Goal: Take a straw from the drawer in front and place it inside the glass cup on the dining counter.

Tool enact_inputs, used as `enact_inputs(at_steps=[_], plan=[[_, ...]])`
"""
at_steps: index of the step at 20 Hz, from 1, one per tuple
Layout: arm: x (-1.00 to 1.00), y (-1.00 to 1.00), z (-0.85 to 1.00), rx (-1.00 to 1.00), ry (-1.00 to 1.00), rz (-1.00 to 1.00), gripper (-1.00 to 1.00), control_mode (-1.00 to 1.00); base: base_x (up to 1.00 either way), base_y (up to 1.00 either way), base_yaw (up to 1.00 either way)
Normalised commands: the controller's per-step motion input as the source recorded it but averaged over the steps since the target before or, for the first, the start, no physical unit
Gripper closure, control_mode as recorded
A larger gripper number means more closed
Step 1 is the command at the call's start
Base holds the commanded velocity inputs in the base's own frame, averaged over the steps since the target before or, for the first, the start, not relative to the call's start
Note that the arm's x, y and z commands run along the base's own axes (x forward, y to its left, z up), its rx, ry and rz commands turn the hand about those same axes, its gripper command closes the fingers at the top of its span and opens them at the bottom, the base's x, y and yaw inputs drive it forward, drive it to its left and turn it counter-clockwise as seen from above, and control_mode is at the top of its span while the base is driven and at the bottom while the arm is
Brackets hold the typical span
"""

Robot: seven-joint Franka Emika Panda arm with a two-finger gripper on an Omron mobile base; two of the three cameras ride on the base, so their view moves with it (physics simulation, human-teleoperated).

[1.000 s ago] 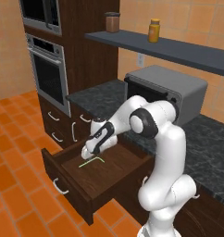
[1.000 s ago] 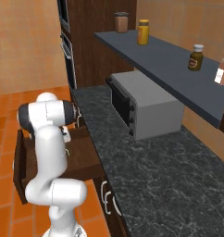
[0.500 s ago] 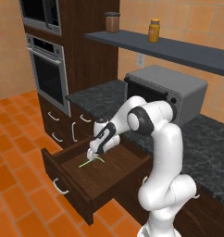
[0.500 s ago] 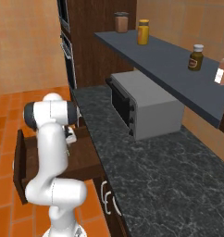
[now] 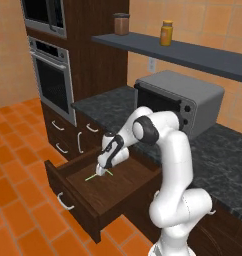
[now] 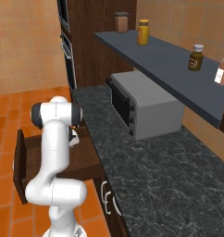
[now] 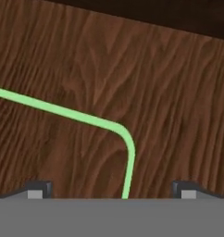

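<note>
The drawer (image 5: 100,192) stands pulled open below the dark stone surface (image 5: 113,107). The light-green straw (image 5: 98,173) lies on its wooden floor, bent at one end. The fingers (image 5: 100,169) are low inside the drawer just above the straw, spread wide to either side of it, holding nothing.

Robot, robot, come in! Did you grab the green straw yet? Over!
Gripper open, low inside the open drawer. Straw lying on the drawer floor between the fingertips, not gripped yet. Nothing blocking it.
</note>
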Motion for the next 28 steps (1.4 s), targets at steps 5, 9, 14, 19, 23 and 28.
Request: enact_inputs(at_steps=[5, 9, 14, 19, 23, 28], plan=[[0.28, 0.0, -0.24, 0.0, 0.0, 0.02, -1.0, -1.0, 0.0, 0.0, 0.0], [0.16, 0.0, -0.33, 0.0, 0.0, 0.02, -1.0, -1.0, 0.0, 0.0, 0.0], [0.01, 0.0, -0.4, -0.01, 0.0, 0.0, 1.0, -1.0, 0.0, 0.0, 0.0], [-0.21, 0.0, -0.4, -0.01, 0.0, 0.0, 1.0, -1.0, 0.0, 0.0, 0.0], [-0.42, 0.0, -0.35, 0.0, 0.0, 0.0, 1.0, -1.0, 0.0, 0.0, 0.0], [-0.42, 0.0, -0.18, 0.0, 0.0, 0.0, 1.0, -1.0, 0.0, 0.0, 0.0]])
